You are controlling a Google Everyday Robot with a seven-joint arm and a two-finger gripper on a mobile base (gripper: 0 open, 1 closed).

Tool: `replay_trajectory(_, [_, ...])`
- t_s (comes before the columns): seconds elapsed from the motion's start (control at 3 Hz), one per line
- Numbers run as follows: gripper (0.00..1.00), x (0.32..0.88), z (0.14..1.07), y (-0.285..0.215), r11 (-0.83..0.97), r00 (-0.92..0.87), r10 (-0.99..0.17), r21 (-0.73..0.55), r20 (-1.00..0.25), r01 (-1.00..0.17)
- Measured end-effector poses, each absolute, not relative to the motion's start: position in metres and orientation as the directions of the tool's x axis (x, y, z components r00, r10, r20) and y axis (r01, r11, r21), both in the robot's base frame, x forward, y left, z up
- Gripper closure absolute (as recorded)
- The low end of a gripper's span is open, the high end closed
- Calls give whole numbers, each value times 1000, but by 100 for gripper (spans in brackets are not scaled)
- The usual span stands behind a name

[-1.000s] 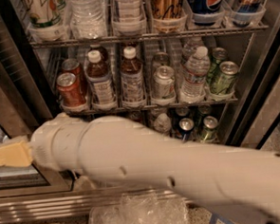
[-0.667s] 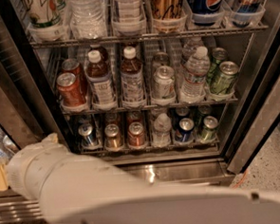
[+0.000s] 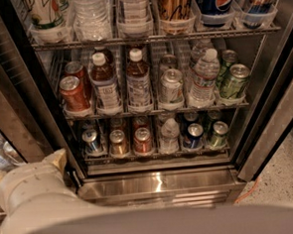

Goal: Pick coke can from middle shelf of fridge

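Observation:
The fridge [image 3: 268, 112] stands open in front of me. The middle shelf [image 3: 156, 110] is a wire rack with lane dividers. The coke can [image 3: 74, 93] stands upright at the front of its leftmost lane, with a second red can [image 3: 77, 72] right behind it. My white arm [image 3: 37, 195] fills the bottom of the view, low and in front of the fridge's base, well below the can. The gripper is partly out of view; the arm's end runs off at the lower left.
On the middle shelf, right of the coke can, stand two brown bottles [image 3: 137, 82], a silver can [image 3: 171, 86], a water bottle [image 3: 204, 78] and green cans [image 3: 234, 81]. The bottom rack holds several small cans [image 3: 142, 140]. The top rack [image 3: 151, 37] holds tubs of bottles. The steel sill [image 3: 155, 183] lies below.
My arm has dropped from across the lower shelves to the bottom of the view, uncovering the bottom rack and the sill. The cans and bottles have not moved.

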State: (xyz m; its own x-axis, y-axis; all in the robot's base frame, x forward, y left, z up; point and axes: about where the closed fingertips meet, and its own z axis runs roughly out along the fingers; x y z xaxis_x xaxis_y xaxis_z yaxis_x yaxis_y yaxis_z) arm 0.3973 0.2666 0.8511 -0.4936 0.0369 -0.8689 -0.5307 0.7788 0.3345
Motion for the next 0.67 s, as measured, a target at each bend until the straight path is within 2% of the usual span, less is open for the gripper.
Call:
replay_trajectory(0.33, [0, 440, 837, 294, 799, -533, 143, 415, -834, -435])
replay_trajectory(0.67, [0, 441, 838, 294, 800, -531, 144, 414, -835, -435])
